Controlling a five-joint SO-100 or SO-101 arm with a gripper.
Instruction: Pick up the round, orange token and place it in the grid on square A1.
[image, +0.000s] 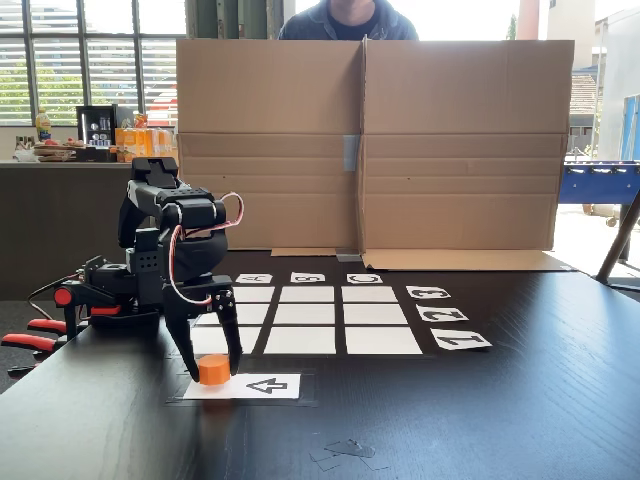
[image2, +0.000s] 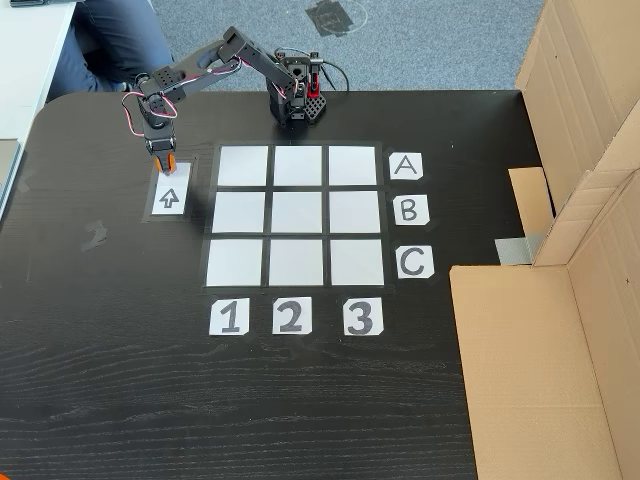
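Fixed view: gripper (image: 212, 368) straddles the token (image: 213, 370) on the arrow card (image: 243, 386), jaws already clamped. Next: lift, carry toward two o'clock to square A1 (image2: 243, 166).

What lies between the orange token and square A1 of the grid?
In a fixed view, only the arrow card's white edge and a strip of bare black table separate the token from square A1.

Black table (image2: 300, 400), cardboard screen (image: 460, 140), windows (image: 90, 60)

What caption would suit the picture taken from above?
Robot gripper straddles an orange token on the arrow card, beside the grid.
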